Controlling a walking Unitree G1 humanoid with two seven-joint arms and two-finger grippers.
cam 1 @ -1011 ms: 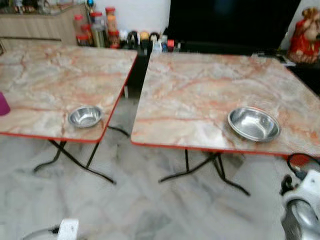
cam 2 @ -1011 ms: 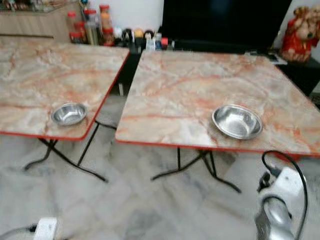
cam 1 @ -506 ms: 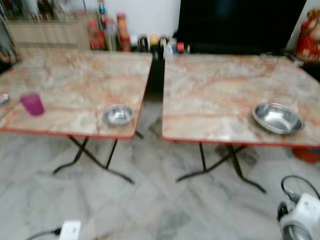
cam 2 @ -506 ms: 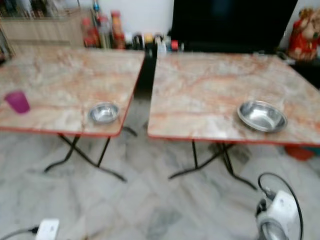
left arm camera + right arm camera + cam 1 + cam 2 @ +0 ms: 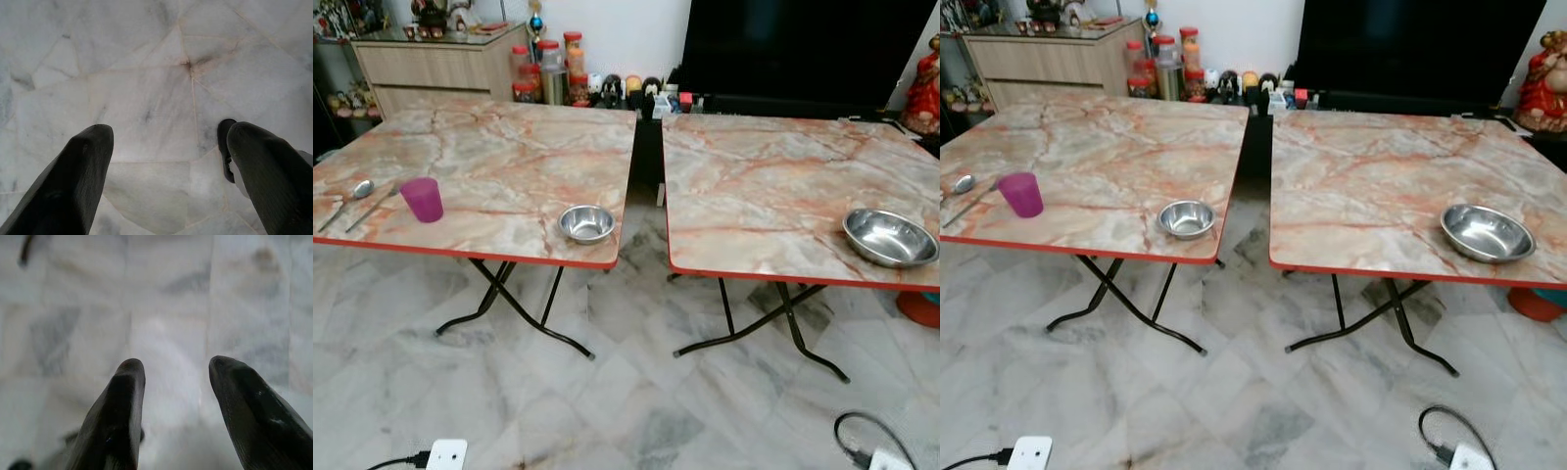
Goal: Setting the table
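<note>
while both grippers, left gripper and right gripper, hang spread over the floor, the approach seems underway, next reaching the small steel bowl on the left bench.

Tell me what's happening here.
Nothing is being handled yet. The robot faces two marble-pattern tables. The left table holds a purple cup, a spoon and a small steel bowl; the right table holds a larger bowl. The left gripper and right gripper hang open over the floor.
</note>
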